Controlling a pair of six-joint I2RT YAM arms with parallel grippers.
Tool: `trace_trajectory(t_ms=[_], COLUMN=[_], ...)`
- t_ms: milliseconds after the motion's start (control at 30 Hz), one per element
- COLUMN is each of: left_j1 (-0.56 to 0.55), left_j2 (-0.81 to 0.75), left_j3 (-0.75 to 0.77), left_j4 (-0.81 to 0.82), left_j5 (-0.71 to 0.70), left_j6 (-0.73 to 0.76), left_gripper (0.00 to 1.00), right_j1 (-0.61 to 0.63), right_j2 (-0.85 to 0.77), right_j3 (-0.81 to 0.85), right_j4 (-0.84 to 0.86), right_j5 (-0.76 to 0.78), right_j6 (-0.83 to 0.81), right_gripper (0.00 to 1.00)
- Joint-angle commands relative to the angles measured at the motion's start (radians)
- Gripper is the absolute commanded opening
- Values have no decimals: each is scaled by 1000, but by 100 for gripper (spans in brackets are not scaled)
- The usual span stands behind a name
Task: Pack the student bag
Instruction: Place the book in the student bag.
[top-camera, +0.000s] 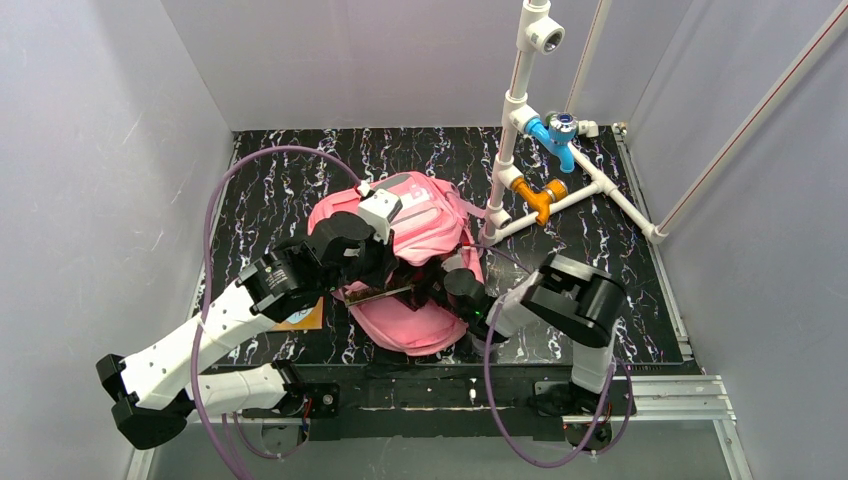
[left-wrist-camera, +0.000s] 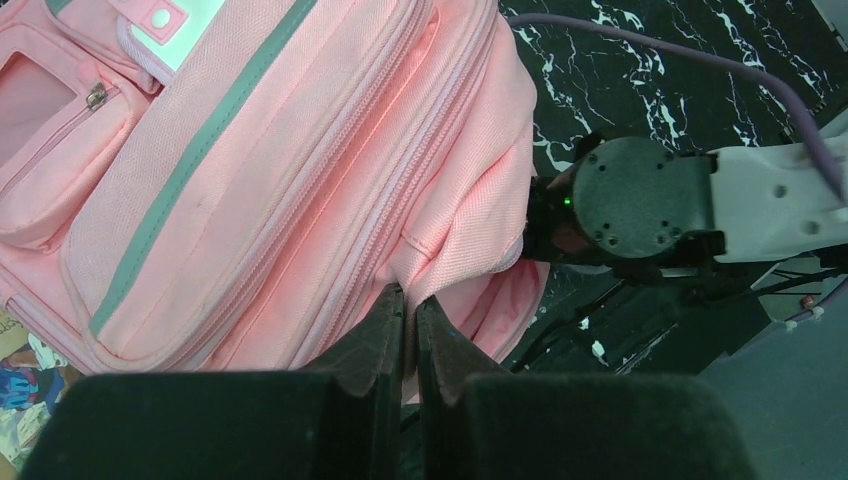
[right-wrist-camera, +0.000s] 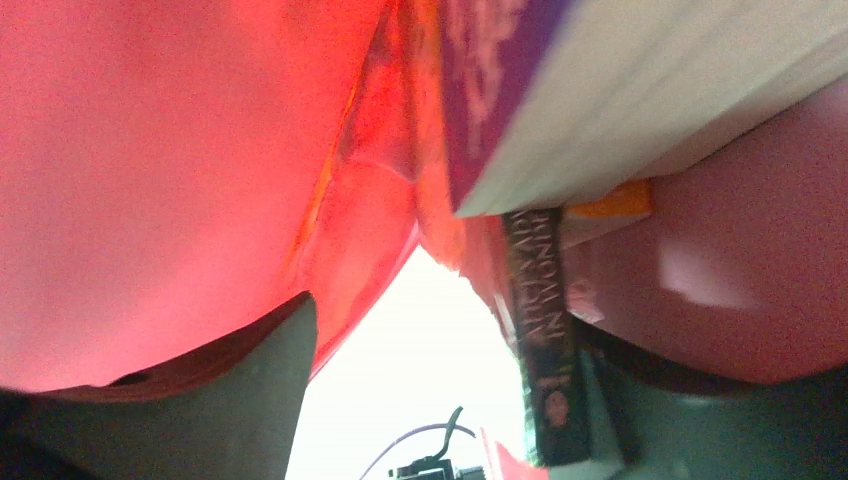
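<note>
Left jaws: closed, pinching student bag (left-wrist-camera: 300, 150) fabric
Right jaws: spread wide inside bag, beside books (right-wrist-camera: 535, 340)
Desk (top-camera: 270, 190): black, white-veined
Walls (top-camera: 90, 150): pale grey

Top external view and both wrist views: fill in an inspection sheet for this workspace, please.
Surface: black, white-veined tabletop.
Job's things: large pink fabric backpack lying mid-table; inside it a thick white-paged book and a dark-spined book.
Clutter: orange-edged printed card beside the backpack, under the left arm.
Grippers: left gripper shut, apparently pinching a fold of backpack fabric; right gripper open inside the backpack.
Cables: purple cable loops from each arm.
Surroundings: white plastic pipe frame with blue and orange fittings at the far right; plain pale walls on three sides.
</note>
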Motion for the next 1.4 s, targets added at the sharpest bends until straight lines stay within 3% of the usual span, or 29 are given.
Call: trace_trajectory(t_ms=[0, 100, 200, 333, 367, 400, 433, 500, 567, 667, 733, 833, 933, 1033, 1133, 1300, 1367], left_j1=[-7, -7, -6, -6, -8, -8, -7, -6, -6, -7, -7, -7, -6, -8, -7, -7, -7], left_j2=[-57, -56, -55, -54, -53, -46, -40, -50, -74, -85, -84, -79, -70, -62, -62, -67, -70], left_j3=[14, 24, 33, 35, 38, 58, 83, 106, 87, 70, 61, 49, 50, 60, 68, 72, 71], left_j4=[34, 38, 41, 41, 42, 16, -45, -86, -63, -46, -45, -36, -20, -18, -18, -23, -24], left_j5=[14, 21, 36, 70, 81, 64, 20, -31, -11, 4, 6, 5, 9, 10, 14, 18, 22], left_j6=[-22, -24, -34, -62, -45, -26, -16, -10, -11, -26, -28, -31, -28, -18, -13, -15, -20], left_gripper=[0, 0, 0, 0, 0, 0, 0, 0, 0, 0, 0, 0, 0, 0, 0, 0, 0], right_j1=[43, 76, 84, 79, 64, 50, 42, 35, 2, -5, -2, 11, 33, 77, 115, 136, 135], right_j2=[-134, -135, -100, -56, -41, -26, -14, 9, 36, 25, -30, -110, -166, -183, -167, -116, -79], right_j3=[-53, -71, -44, 13, 35, 56, 59, 67, 119, 114, 90, 27, -3, -10, -9, 24, 33], right_j4=[-105, -109, -93, -58, -53, -51, -20, 49, 13, 5, -81, -147, -199, -227, -190, -188, -150], right_j5=[-8, 21, 23, 86, 73, 66, 105, 206, 171, 154, 141, 125, 93, 75, 84, 102, 127], right_j6=[-61, -60, -58, -84, -97, -103, -103, -119, -134, -136, -130, -140, -128, -116, -111, -109, -117], right_gripper=[88, 86, 75, 32, 15, 4, 1, 1, 2, 42, 59, 77, 87, 89, 83, 64, 48])
